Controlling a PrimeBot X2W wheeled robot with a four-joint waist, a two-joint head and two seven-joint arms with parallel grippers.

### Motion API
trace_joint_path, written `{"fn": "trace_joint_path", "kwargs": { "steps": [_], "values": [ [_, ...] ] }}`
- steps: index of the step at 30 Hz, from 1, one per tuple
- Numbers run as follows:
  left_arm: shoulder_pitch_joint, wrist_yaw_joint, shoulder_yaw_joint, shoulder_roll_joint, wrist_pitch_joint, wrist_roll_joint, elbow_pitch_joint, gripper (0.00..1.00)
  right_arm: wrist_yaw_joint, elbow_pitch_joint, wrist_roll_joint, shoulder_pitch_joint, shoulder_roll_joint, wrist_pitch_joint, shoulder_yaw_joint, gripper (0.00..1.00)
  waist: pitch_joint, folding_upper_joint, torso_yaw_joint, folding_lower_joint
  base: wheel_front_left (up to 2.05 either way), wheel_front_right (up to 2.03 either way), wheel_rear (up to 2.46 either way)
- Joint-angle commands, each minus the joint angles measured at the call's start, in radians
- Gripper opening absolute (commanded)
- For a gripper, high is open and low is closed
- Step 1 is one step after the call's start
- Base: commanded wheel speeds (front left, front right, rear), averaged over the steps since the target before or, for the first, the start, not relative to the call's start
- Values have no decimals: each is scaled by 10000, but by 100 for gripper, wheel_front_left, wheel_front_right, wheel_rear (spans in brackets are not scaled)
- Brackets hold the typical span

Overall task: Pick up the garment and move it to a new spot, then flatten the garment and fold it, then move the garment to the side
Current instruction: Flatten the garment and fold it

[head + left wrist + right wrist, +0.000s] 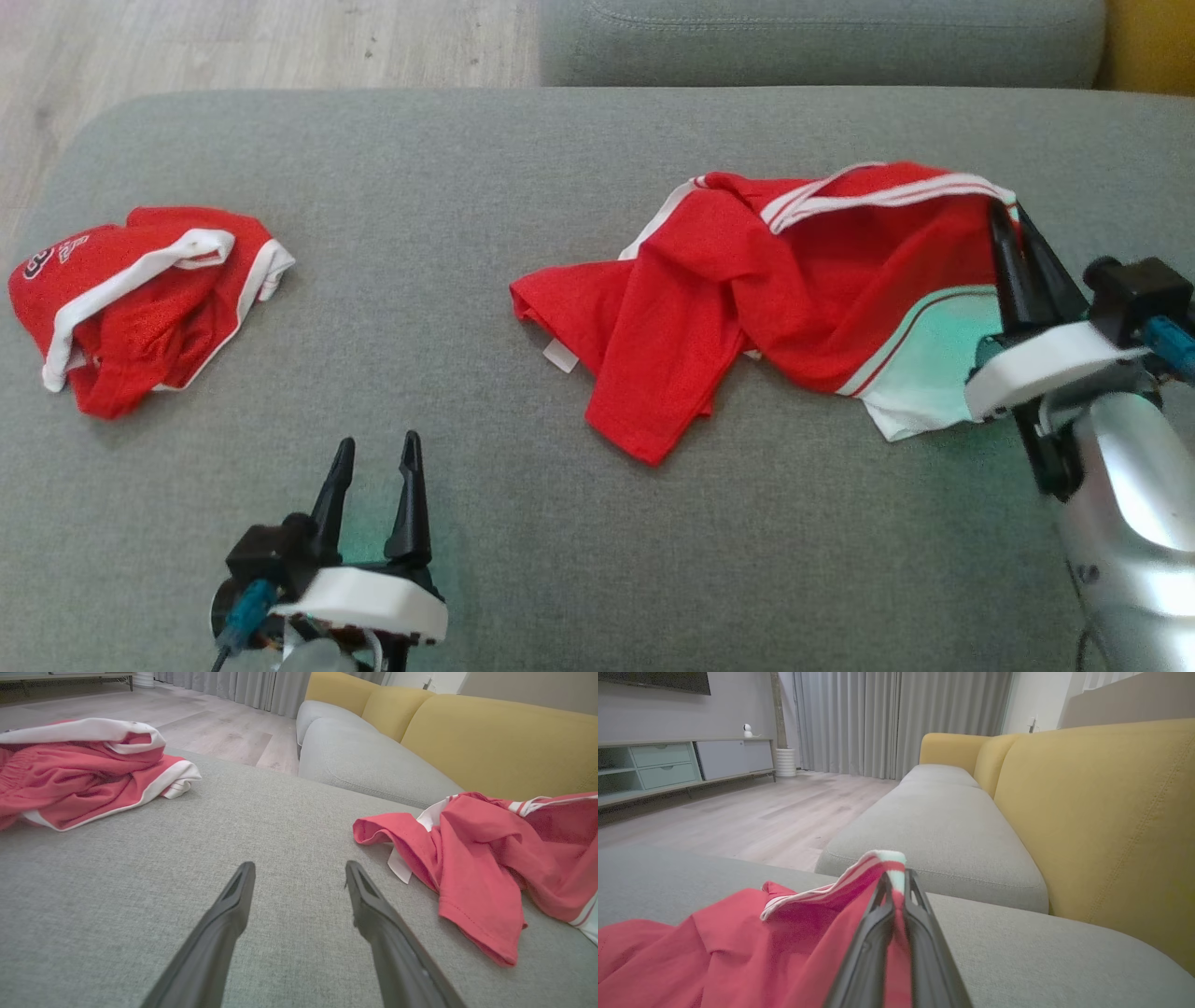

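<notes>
The garment [794,299] is bright red, edged with thin white stripes, with a white panel lined in red at one corner. The smaller bundle [140,299] is red too, banded in broad white, with white lettering. The cushion [560,168] is plain grey, the backrest [1111,812] mustard yellow, the floor [233,37] pale wood. The left hand [378,446] and right hand [1006,210] are black at the tips and white at the base.

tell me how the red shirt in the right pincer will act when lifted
Probably floppy: the red shirt lies in soft folds and drapes from the right pincer. Likely light, being thin cloth. It may slip, since just a striped edge is pinched.
</notes>
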Motion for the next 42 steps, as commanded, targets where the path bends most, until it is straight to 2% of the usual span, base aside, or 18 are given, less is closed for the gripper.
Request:
{"fn": "trace_joint_path", "kwargs": {
  "steps": [1,3,4,5,6,12,16,20,27,35,42],
  "values": [
    [-198,30,188,58,-53,-58,-279,100,-7,-32,-34,-254,-274,-109,222,0,0,0,42,1,0,0,0],
    [-223,31,162,58,-53,-72,-313,100,-7,363,-11,-422,-405,-101,211,0,68,0,86,1,0,0,0],
    [-250,30,146,58,-53,-72,-331,100,-7,579,-33,-540,-464,-88,186,4,126,0,108,1,0,0,0],
    [-284,28,130,58,-53,-56,-342,100,-7,798,-99,-685,-517,-83,168,29,178,0,124,1,0,0,0],
    [-319,26,122,58,-53,-45,-350,100,-7,1026,-157,-854,-546,-84,91,100,233,0,134,1,0,0,0],
    [-568,39,55,58,-53,101,-349,100,-7,1785,-758,-1834,-573,-102,-663,100,451,0,187,1,0,0,0],
    [-732,68,90,58,-53,243,-347,100,-7,843,-1198,-2000,-158,-107,-1520,100,444,0,175,1,0,0,0],
    [-632,111,164,58,-53,303,-342,100,-7,406,-1202,-1183,401,-108,-1635,100,185,0,39,1,0,0,0],
    [-183,209,489,58,-53,764,-502,100,-7,-139,-907,641,988,-109,-1739,100,-344,0,-377,1,0,0,0],
    [491,522,902,58,-53,1061,-816,100,-7,-679,-694,2205,1415,-110,-1540,100,-855,0,-710,1,0,0,0],
    [842,617,931,58,-53,1083,-1026,100,-7,-867,-548,2727,1661,-110,-1586,100,-977,0,-761,1,0,0,0]
  ]
}}
